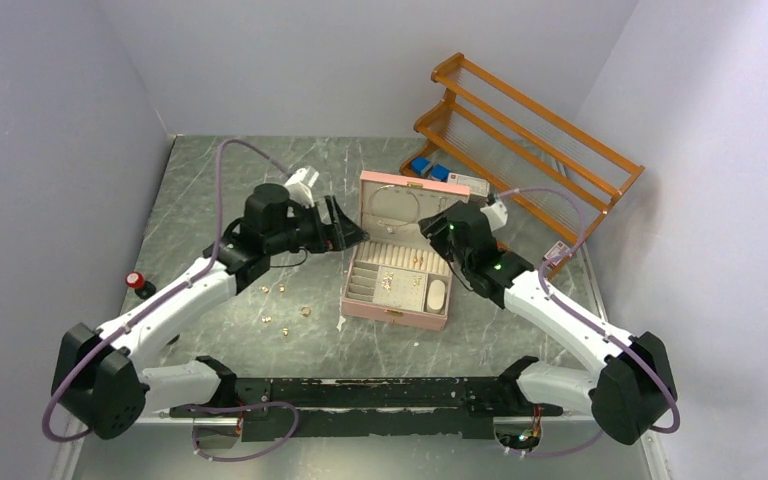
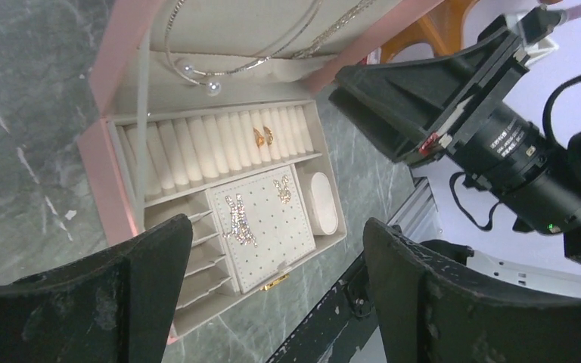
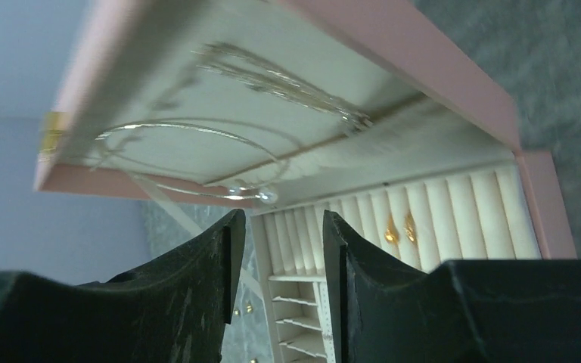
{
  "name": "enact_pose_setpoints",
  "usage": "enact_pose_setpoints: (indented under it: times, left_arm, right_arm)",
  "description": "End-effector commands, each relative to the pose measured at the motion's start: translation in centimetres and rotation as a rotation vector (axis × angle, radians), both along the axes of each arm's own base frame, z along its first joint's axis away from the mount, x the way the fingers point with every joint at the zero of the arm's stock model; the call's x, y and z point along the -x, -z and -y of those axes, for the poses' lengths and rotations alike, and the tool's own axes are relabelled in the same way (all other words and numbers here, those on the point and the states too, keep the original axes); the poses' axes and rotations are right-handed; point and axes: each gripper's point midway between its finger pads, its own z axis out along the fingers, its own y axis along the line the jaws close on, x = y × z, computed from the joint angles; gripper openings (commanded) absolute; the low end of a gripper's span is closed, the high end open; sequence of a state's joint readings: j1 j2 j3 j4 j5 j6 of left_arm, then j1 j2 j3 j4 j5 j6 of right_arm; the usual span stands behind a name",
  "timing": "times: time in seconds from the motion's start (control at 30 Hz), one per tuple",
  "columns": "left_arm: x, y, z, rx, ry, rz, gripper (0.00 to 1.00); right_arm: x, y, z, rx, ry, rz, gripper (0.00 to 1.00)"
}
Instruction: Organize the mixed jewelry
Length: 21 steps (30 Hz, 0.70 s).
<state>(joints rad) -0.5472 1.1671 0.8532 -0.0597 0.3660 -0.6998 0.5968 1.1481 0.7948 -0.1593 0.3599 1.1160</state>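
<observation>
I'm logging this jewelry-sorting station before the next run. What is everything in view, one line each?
jewelry box: one, pink, open, mid-table, lid upright
wire loop: one, silvery with pearly beads, inside the lid
gold earrings: two, gold, in the ring rolls
sparkly earrings: count unclear, silvery, on the stud panel
loose gold pieces: about five, gold, on the table left of the box
wooden rack: one, orange-brown, far right corner
blue items: two, blue, at the rack's foot, kind unclear
red-topped knob: one, red, left table edge
table: one, dark marbled grey
left claw: one, black, open, over the box
right claw: one, black, open, facing the lid
</observation>
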Motion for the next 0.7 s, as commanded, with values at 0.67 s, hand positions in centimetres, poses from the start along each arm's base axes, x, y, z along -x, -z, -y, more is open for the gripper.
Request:
enact_pose_setpoints:
  times: [0.67]
  left_arm:
    - [-6.2,2.7,6.1,0.095,-0.327,-0.043,0.66]
  right_arm:
    - [-2.9,4.0,-0.3,-0.361,0.256,-0.1,0.42]
